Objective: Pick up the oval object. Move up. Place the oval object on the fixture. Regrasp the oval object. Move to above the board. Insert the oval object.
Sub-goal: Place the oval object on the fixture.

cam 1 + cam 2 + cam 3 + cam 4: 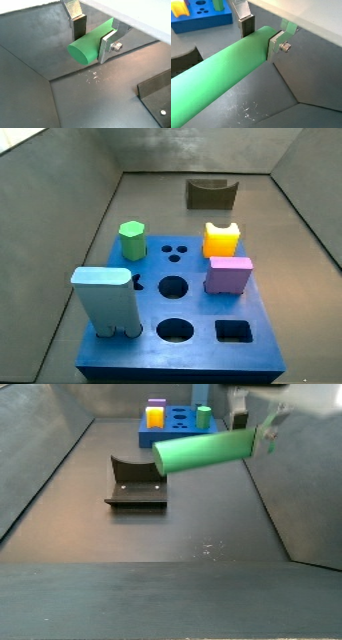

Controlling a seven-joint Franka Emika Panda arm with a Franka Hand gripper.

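Note:
My gripper [92, 36] is shut on the oval object [90, 46], a smooth green rod held level between the two pads. In a wrist view the rod [231, 70] runs long out of the gripper [262, 36]. In a side view the rod [201, 451] hangs in the air, held at its right end by the gripper [263, 429], above and to the right of the fixture [135, 482]. The fixture also shows in other views [210, 193] [184, 56]. The blue board [201, 343] lies on the floor; it shows far back in a side view [171, 433].
On the board stand a light green hexagonal peg [131, 238], a yellow piece [222, 236], a pink block [229, 273] and a tall light blue piece [107, 300]. Open holes [174, 286] show in its top. Grey walls enclose the floor on the sides.

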